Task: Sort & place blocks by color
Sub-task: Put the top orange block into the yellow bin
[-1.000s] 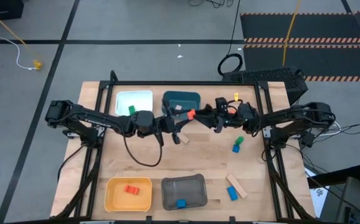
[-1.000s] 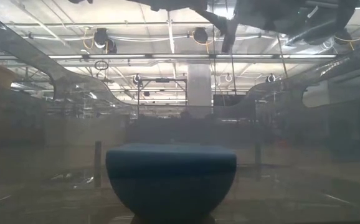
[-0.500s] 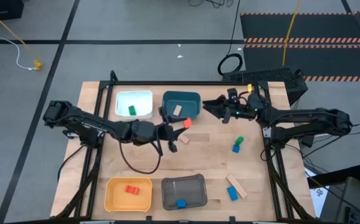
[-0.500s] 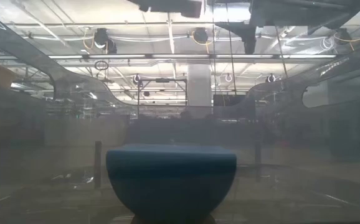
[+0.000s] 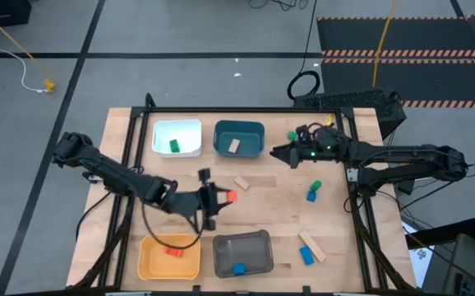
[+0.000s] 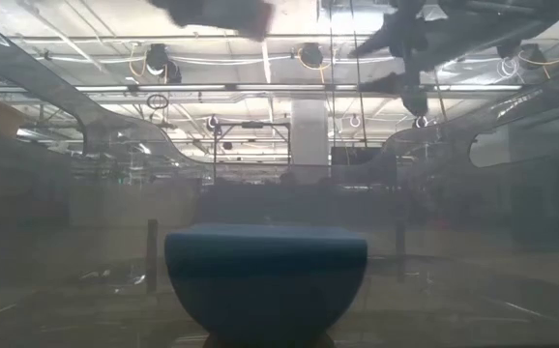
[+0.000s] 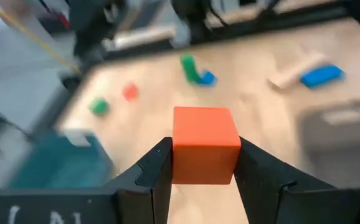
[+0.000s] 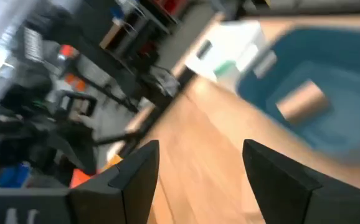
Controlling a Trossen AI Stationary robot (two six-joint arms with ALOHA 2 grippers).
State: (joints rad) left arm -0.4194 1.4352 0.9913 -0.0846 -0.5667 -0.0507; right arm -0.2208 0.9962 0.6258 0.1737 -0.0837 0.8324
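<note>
The worktop carries four bins: a white bin with a green block, a teal bin with a tan block, a yellow bin with a red block, and a grey bin with a blue one.

The left arm reaches high across the middle of the worktop, its left end effector pinching an orange cube on two opposite flat faces, just short of the yellow bin. The cube looks rigid, light and smooth-sided, so a square grip on parallel faces suits it; a corner grip would likely slip.

The right arm stretches toward the teal bin, its right end effector spread and holding nothing.
</note>
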